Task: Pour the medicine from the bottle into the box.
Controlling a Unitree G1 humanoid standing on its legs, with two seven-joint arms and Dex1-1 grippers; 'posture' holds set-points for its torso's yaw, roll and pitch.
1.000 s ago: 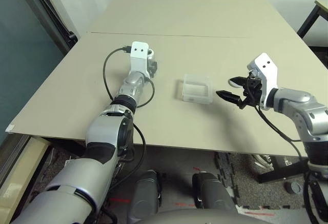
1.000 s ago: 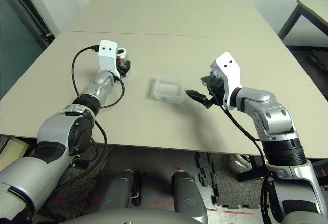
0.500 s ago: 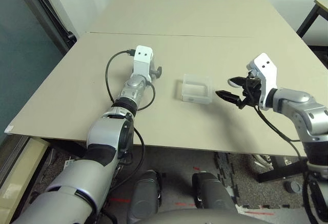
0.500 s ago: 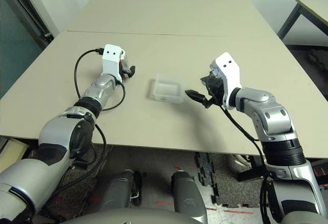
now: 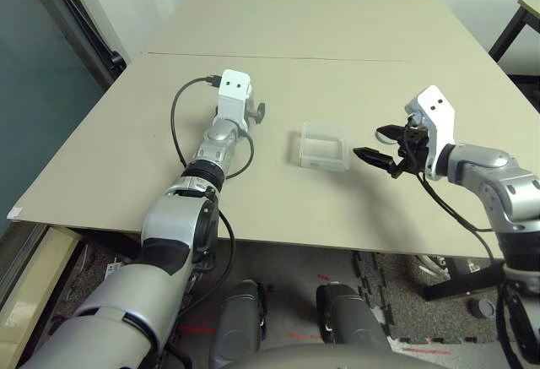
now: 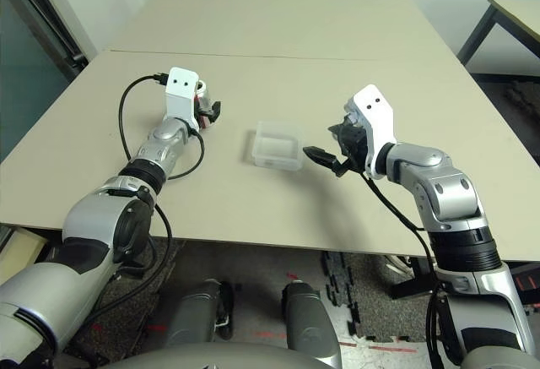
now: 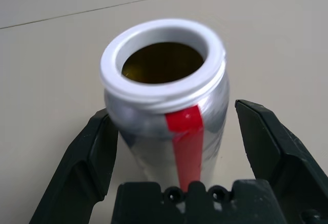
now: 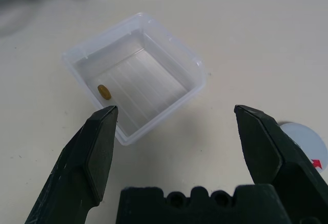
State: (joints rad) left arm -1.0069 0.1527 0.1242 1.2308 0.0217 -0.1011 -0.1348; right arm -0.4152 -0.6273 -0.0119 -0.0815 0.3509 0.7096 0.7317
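Note:
The bottle (image 7: pixel 169 111) is silver with a red stripe and an open white rim, with no cap on it. It stands upright on the table between the fingers of my left gripper (image 6: pixel 207 105), which is open; there is a gap on at least one side. The box (image 5: pixel 325 147) sits mid-table to the right of the bottle, and one small yellow-brown pill (image 8: pixel 104 92) lies in it. Just right of the box, my right gripper (image 5: pixel 369 143) hangs open and holds nothing. Beside it on the table lies a white round cap (image 8: pixel 307 143).
The beige table (image 5: pixel 337 31) has a seam running across it behind the objects. A black cable (image 5: pixel 175 120) loops from my left wrist over the table. A dark table leg (image 5: pixel 506 40) stands at the far right. The near table edge runs below both arms.
My left hand has opened wider around the bottle, which stays in place. The right gripper and the box have hardly moved.

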